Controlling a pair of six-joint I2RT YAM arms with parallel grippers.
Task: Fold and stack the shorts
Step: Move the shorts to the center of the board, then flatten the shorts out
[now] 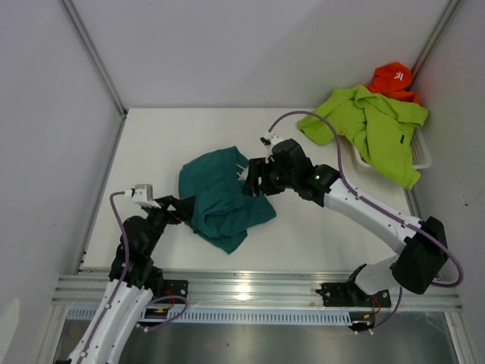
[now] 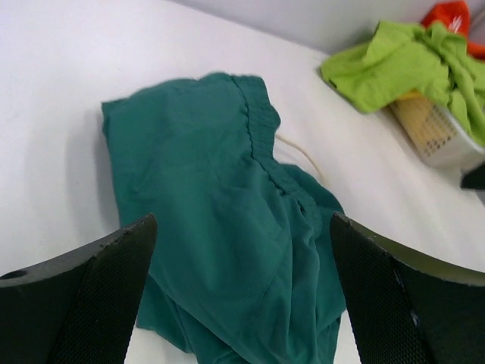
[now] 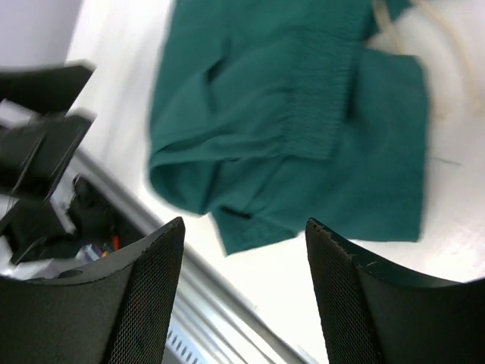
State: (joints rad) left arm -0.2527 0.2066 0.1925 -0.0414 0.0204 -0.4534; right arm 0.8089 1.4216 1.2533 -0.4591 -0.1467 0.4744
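The teal shorts [image 1: 223, 199] lie crumpled and partly folded over on the table, left of centre, with a white drawstring [image 2: 299, 155] trailing from the waistband. My left gripper [image 1: 184, 206] is open at their left edge, and the cloth [image 2: 227, 227] lies beyond the gap of the left gripper [image 2: 242, 224], not pinched. My right gripper [image 1: 250, 182] hovers open over their upper right part. In the right wrist view the shorts [image 3: 303, 114] lie below and ahead of the right gripper [image 3: 244, 227], and nothing sits between its fingers. The lime green shorts [image 1: 371, 129] hang over the basket at the back right.
A white plastic basket [image 1: 420, 155] stands in the back right corner against the wall, with an orange garment [image 1: 392, 78] behind the green one. A metal rail [image 1: 250, 287] runs along the near table edge. Grey walls close in the left, back and right sides.
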